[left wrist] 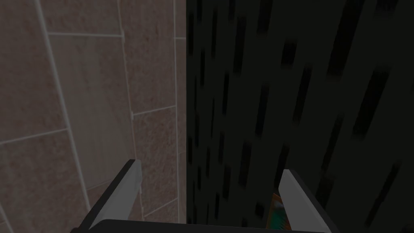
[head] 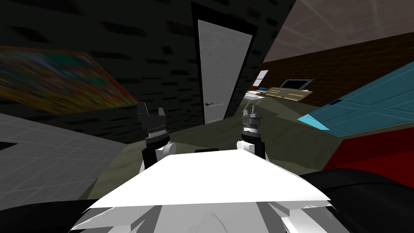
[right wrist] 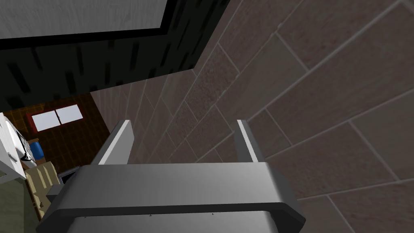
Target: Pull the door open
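A light grey door point(head: 220, 73) in a black frame stands shut in the dark brick wall ahead, across a stretch of floor. Its small dark lever handle point(head: 210, 104) sits low on the door's left side. My left gripper point(head: 151, 112) is raised in front of my chest, open, with nothing between its fingers point(left wrist: 125, 190). My right gripper point(head: 251, 112) is raised beside it, also open and empty, fingers point(right wrist: 117, 141) apart. Both are well short of the door. The right wrist view catches a corner of the door point(right wrist: 81, 16) and its black frame.
A colourful painting point(head: 60, 83) hangs on the dark wall at left. A teal door point(head: 364, 105) and a red surface point(head: 376, 149) lie at right. Far right of the door are a counter point(head: 289, 94) and a window point(head: 260, 77). Olive floor point(head: 210, 133) lies between me and the door.
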Robot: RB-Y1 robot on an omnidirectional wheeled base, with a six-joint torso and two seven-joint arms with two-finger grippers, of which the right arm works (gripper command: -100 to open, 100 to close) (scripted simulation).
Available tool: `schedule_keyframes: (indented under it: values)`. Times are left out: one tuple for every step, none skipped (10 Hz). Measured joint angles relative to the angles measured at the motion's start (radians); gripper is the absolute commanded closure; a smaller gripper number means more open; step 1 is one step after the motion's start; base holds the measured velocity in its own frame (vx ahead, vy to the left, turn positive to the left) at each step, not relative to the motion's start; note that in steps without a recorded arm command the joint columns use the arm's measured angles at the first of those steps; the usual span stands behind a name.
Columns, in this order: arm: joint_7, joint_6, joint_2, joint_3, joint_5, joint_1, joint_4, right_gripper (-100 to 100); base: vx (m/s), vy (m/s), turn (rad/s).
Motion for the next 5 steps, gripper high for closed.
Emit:
schedule_keyframes:
  values:
    - [-0.004,-0.005,-0.005,0.003,0.005,-0.006,0.019,-100,0.115,0.011,0.033]
    - [-0.009,-0.011,-0.01,0.004,0.009,-0.015,0.042,-100,0.146,0.02,0.029]
    - [-0.016,-0.01,-0.017,0.002,0.012,-0.026,0.06,-100,0.149,0.03,0.029]
    - [-0.024,-0.014,-0.025,0.001,0.016,-0.036,0.083,-100,0.114,0.02,0.023]
    - [-0.029,-0.022,-0.028,0.005,0.022,-0.045,0.11,-100,0.089,0.007,0.023]
